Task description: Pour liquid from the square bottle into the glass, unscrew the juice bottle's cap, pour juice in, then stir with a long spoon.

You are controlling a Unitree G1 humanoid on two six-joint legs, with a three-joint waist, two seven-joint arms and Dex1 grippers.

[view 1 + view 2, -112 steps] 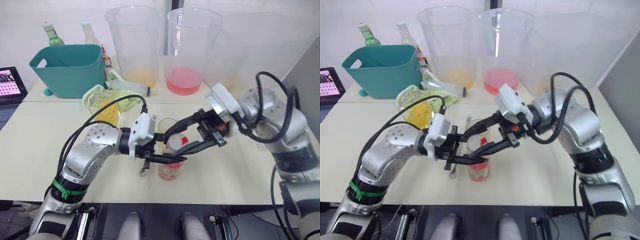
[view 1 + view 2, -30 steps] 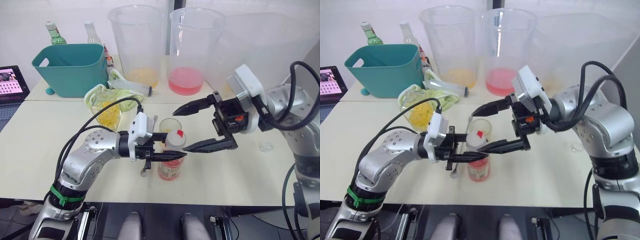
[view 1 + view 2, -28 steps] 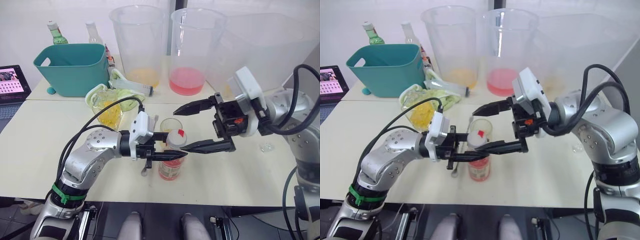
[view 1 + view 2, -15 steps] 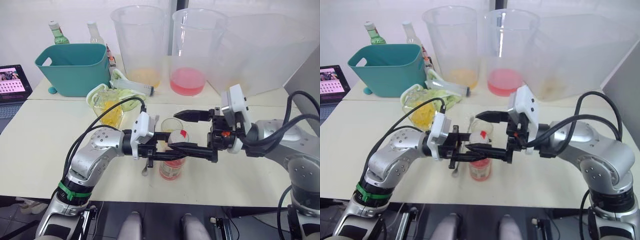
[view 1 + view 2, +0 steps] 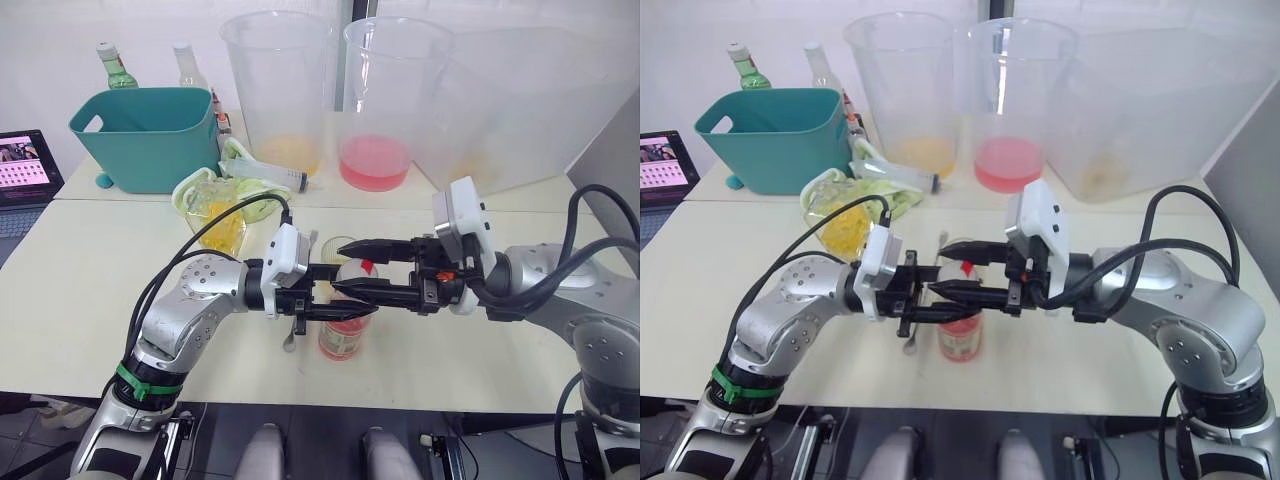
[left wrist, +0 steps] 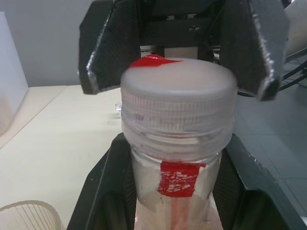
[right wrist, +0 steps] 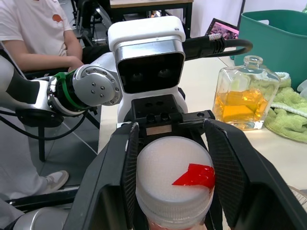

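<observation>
1. The juice bottle [image 5: 343, 325] is standing upright near the front edge of the table [image 5: 80, 290], slim clear plastic with pinkish-red juice [image 5: 341, 338] low inside.
2. The left gripper [image 5: 340, 302] is clamping the bottle's neck just under the cap [image 6: 178, 98], black fingers [image 6: 98, 191] pressing both sides, so it is closed on the bottle.
3. The right gripper [image 5: 958, 268] is reaching in from 3 o'clock; its textured black fingers [image 7: 117, 165] are bracketing the cap on both sides, partly apart; contact is unclear.
4. The cap is looking round, ribbed, frosted white, with a red mark on top.
5. The long spoon [image 5: 296, 325], thin silver metal, is lying flat just at 9 o'clock of the bottle, passing under the left gripper.
6. The glass [image 5: 337, 247], small and clear, is standing just at 12 o'clock of the bottle.
7. The square bottle [image 7: 245, 98], faceted clear glass holding yellow-orange liquid [image 7: 240, 105], is sitting toward 10 o'clock against a green cloth [image 5: 262, 205].
8. Farther back, a teal basket [image 5: 150, 135] and clear plastic buckets [image 5: 385, 100] are standing.
</observation>
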